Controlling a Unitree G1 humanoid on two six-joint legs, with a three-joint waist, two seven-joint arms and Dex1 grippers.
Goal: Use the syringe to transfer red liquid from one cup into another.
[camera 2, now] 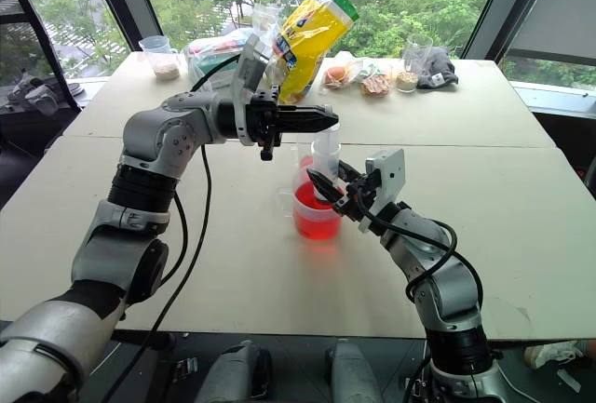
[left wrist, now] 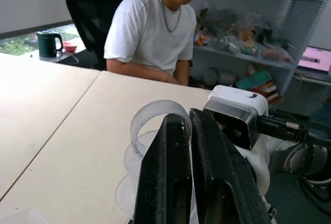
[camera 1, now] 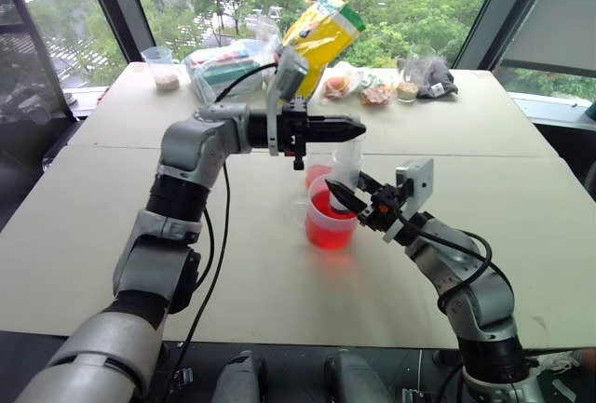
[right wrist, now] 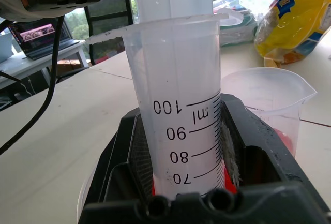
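- Clear syringe (right wrist: 178, 131) upright over wide cup (camera 2: 315, 212) of red liquid (camera 2: 312, 206) on table (camera 2: 521, 235), barrel clamped by right end effector (camera 2: 328, 184).
- Left end effector (camera 2: 321, 121) level at top of syringe's plunger (camera 2: 326, 147), fingers (left wrist: 170, 182) pressed together, pinching plunger's rim.
- Narrow cup (right wrist: 269, 105) just behind wide cup.
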